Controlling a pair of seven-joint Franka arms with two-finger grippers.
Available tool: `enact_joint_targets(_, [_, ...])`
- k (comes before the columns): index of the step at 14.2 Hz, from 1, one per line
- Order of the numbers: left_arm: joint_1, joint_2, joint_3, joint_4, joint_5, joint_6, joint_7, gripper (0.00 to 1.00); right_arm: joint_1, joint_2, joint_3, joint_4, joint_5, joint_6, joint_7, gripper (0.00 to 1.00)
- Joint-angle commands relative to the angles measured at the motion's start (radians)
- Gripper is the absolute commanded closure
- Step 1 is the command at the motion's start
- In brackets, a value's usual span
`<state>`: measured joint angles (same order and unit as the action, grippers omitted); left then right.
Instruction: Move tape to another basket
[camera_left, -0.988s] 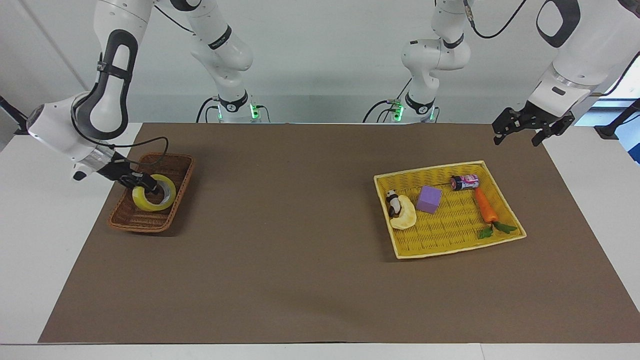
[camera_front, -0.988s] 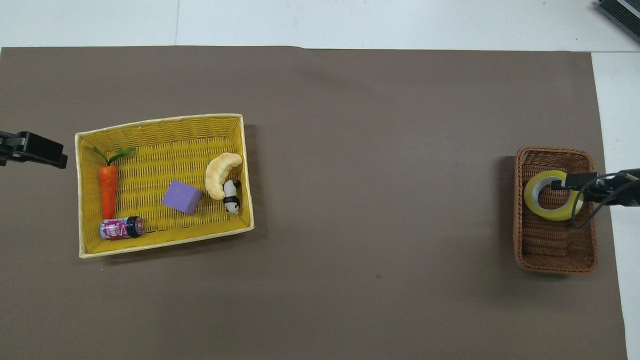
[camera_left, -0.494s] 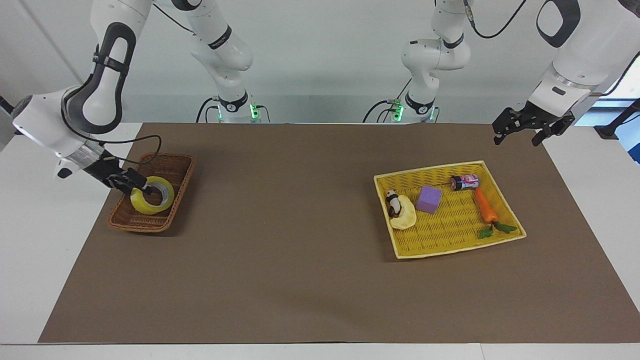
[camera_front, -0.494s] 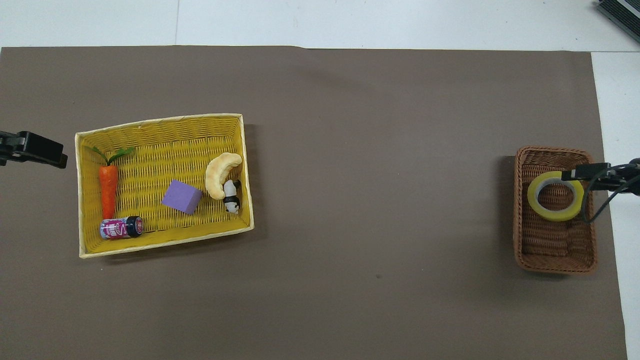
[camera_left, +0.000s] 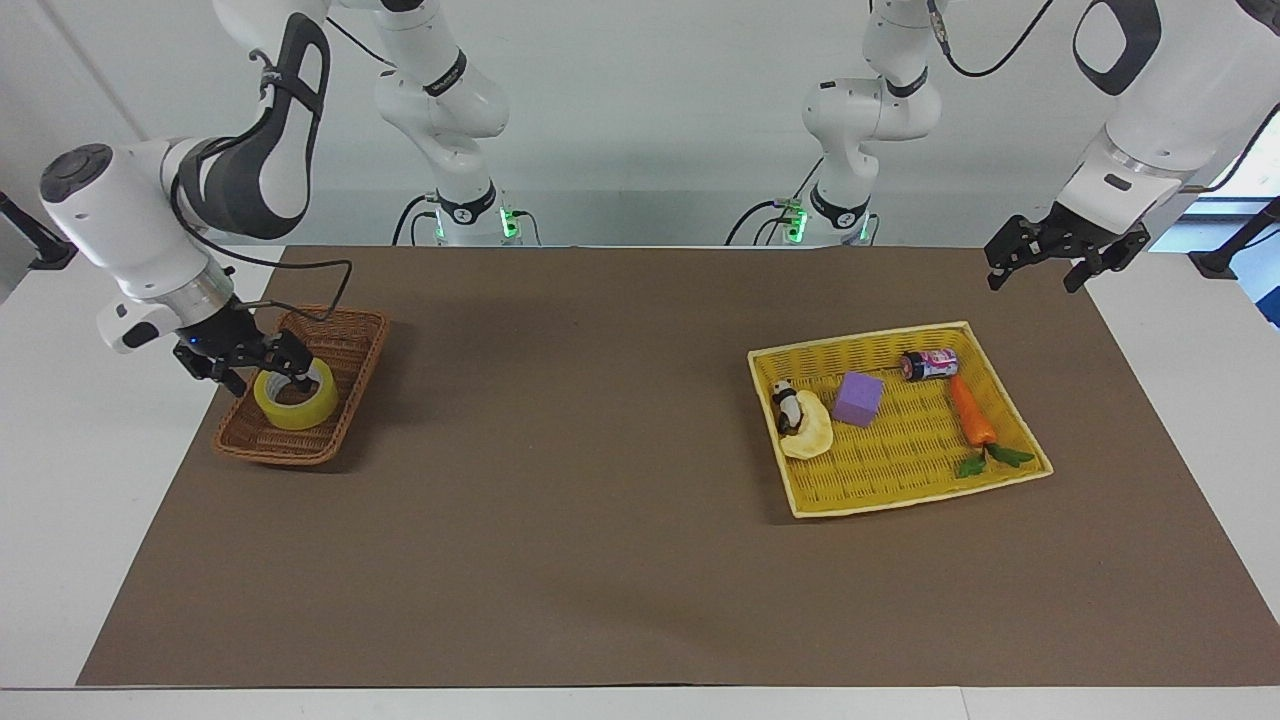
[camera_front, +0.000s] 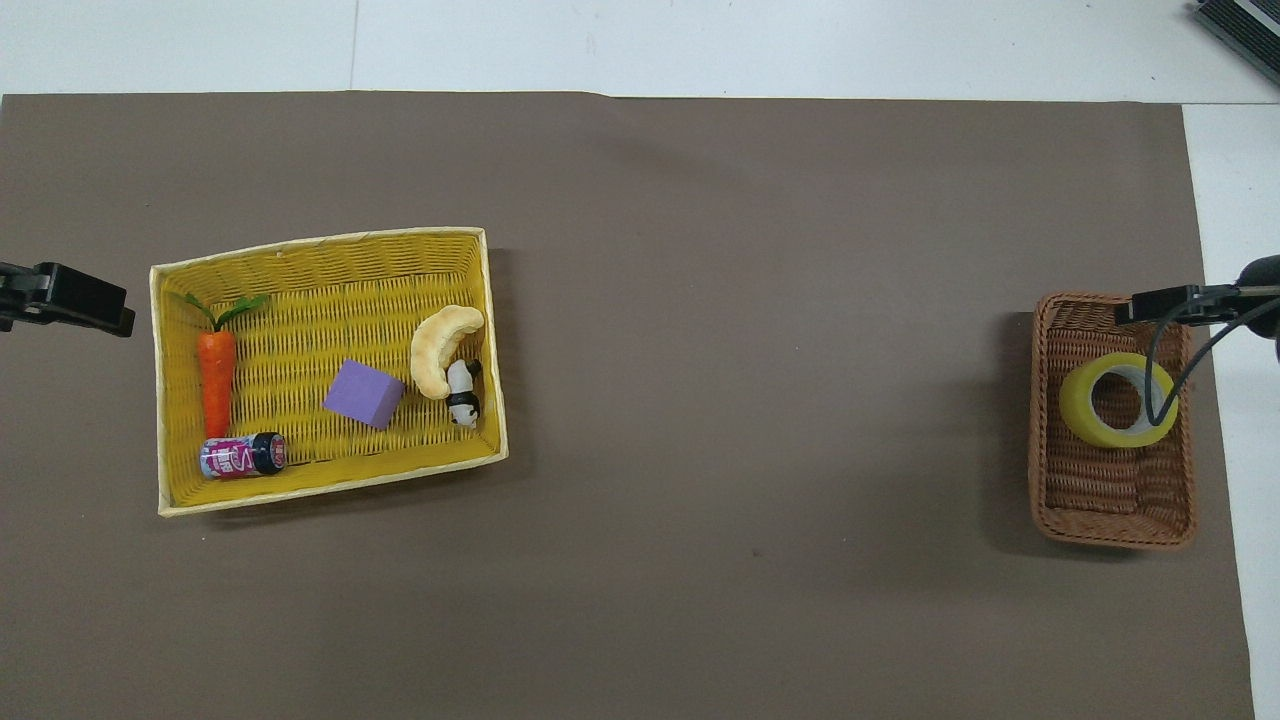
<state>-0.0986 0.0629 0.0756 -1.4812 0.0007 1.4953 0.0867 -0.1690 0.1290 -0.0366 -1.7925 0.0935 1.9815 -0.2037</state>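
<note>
— Right gripper (camera_left: 265, 366): what is it doing?
— Rising with fingers spread well above the tape (camera_left: 295, 399), gripping nothing. Below it, the tape is lying flat in the brown basket (camera_left: 340, 425).
— And the left gripper (camera_left: 1065, 255)?
— Waiting, spread wide, over the mat's edge, beside the yellow tray (camera_left: 1018, 428) holding the cube (camera_left: 858, 398) and carrot (camera_left: 970, 410).

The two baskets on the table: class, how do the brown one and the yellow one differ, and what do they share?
The brown basket is smaller and deeper; the yellow basket is broad and shallow. The brown basket holds only the tape; the yellow basket holds several things, among them a carrot and a purple cube. The brown basket lies at the right arm's end, the yellow at the left arm's. Both are woven and oblong.
</note>
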Motion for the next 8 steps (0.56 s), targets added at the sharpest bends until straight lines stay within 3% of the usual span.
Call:
enact_joint_targets(1, [0.014, -0.011, -0.013, 0.001, 0.015, -0.006, 0.008, 0.0, 0.048, -0.081, 0.004, -0.005, -0.058, -0.076, 0.111, 0.0])
enact_joint_targets(5, [0.014, -0.011, -0.013, 0.001, 0.015, -0.006, 0.008, 0.0, 0.137, -0.182, 0.007, 0.024, -0.115, -0.231, 0.274, 0.0])
enact_joint_targets(8, [0.014, -0.009, -0.013, 0.001, 0.015, -0.006, 0.008, 0.0, 0.147, -0.19, 0.018, 0.206, -0.112, -0.459, 0.354, 0.0])
